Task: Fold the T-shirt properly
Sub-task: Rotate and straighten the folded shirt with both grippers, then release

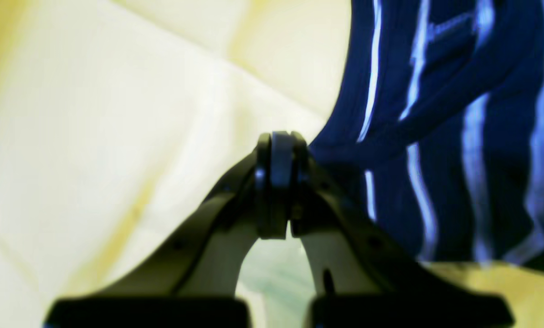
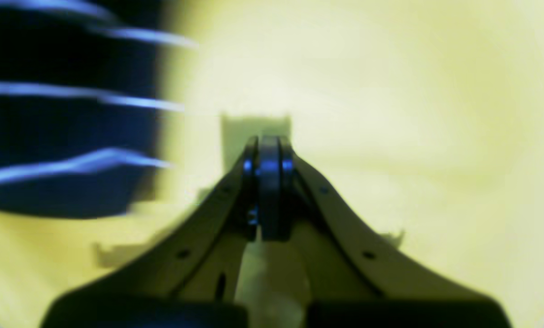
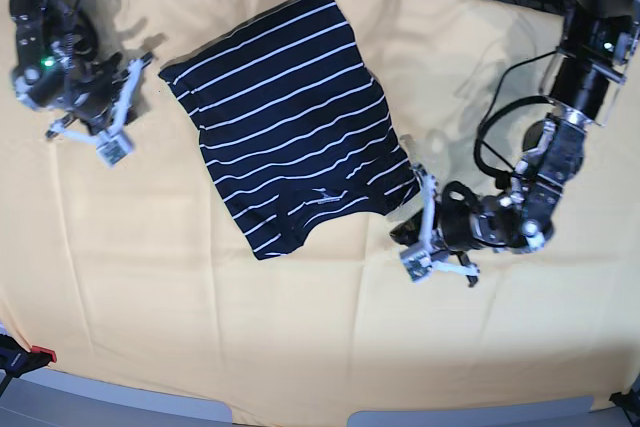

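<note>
The T-shirt [image 3: 295,132] is laid partly folded on the yellow table cover [image 3: 150,287]. The left gripper [image 3: 425,197] is closed and empty at its lower corner; the right gripper [image 3: 140,67], likewise closed, is moving nearby.

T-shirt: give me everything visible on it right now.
The T-shirt is dark navy cloth with thin white pinstripes. It lies already folded into a rough rectangle, set diagonally on the yellow table cover, slightly rumpled along its lower edge. The left gripper, shut, sits right at its lower corner; whether it pinches cloth is unclear. The right gripper, shut, is close beside the opposite corner, not touching it.
</note>
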`<state>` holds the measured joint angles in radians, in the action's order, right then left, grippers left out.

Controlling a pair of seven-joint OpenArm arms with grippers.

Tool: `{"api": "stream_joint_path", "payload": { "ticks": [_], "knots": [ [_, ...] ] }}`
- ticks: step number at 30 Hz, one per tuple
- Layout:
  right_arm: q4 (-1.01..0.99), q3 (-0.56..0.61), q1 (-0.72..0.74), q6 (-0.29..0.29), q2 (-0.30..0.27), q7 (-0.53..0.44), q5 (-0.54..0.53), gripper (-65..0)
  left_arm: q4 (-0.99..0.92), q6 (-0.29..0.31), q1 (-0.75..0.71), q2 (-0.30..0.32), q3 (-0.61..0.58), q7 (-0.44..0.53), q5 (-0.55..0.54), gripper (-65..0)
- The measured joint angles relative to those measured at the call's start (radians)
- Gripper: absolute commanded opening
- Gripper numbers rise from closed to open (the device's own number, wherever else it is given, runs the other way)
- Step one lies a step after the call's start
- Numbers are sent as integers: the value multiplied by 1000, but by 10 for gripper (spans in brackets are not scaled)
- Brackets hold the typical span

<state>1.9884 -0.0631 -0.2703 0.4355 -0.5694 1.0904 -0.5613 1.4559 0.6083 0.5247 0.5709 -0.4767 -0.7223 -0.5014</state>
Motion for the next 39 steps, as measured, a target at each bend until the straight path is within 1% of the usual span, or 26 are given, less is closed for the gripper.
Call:
{"api": "stream_joint_path", "payload": {
  "ticks": [2, 4, 6, 8, 9, 11, 13, 15, 17, 19, 21, 24, 26, 28, 33, 36, 39],
  "knots": [
    [7, -54, -14, 6, 6, -13, -105, -650, 51, 97, -4, 45, 16, -72, -152, -650],
    [8, -83, -33, 69, 7, -8, -169, -650, 92, 89, -29, 83, 32, -148, -294, -650],
    [8, -89, -53, 150, 7, -6, -254, -650, 115, 87, -53, 124, 40, -231, -403, -650],
    [8, -83, -60, 209, 9, -9, -320, -650, 140, 85, -76, 143, 43, -288, -434, -650],
    [8, -83, -62, 217, 9, -9, -327, -650, 152, 85, -89, 143, 45, -310, -433, -650],
    [8, -83, -63, 221, 13, -9, -297, -650, 165, 85, -122, 142, 45, -341, -442, -650],
    [-7, -84, -63, 224, 20, -18, -272, -650, 164, 85, -170, 145, 45, -344, -437, -650],
    [-33, -84, -61, 240, 40, -32, -232, -650, 165, 85, -214, 144, 44, -344, -410, -650],
    [-77, -84, -60, 247, 63, -33, -233, -650, 164, 85, -247, 143, 44, -345, -385, -650],
    [-109, -84, -63, 246, 84, -32, -240, -650, 164, 85, -260, 145, 44, -327, -363, -650],
    [-111, -84, -66, 247, 98, -31, -249, -650, 165, 85, -261, 143, 44, -280, -299, -650],
    [-110, -82, -75, 253, 111, -33, -348, -650, 165, 85, -264, 145, 45, -213, -220, -650],
    [-110, -66, -98, 254, 124, -25, -365, -650, 166, 70, -266, 145, 45, -211, -207, -650],
    [-109, -35, -130, 253, 139, -18, -372, -650, 167, 69, -265, 146, 45, -211, -204, -650],
    [-73, 46, -171, 251, 135, -27, -374, -650, 167, 69, -264, 147, 45, -193, -189, -650],
    [-19, 60, -222, 254, 139, -22, -373, -650, 167, 69, -262, 148, 45, -194, -186, -650],
    [37, 60, -267, 254, 138, 3, -359, -650, 167, 69, -262, 148, 45, -189, -170, -650]
  ]
}}
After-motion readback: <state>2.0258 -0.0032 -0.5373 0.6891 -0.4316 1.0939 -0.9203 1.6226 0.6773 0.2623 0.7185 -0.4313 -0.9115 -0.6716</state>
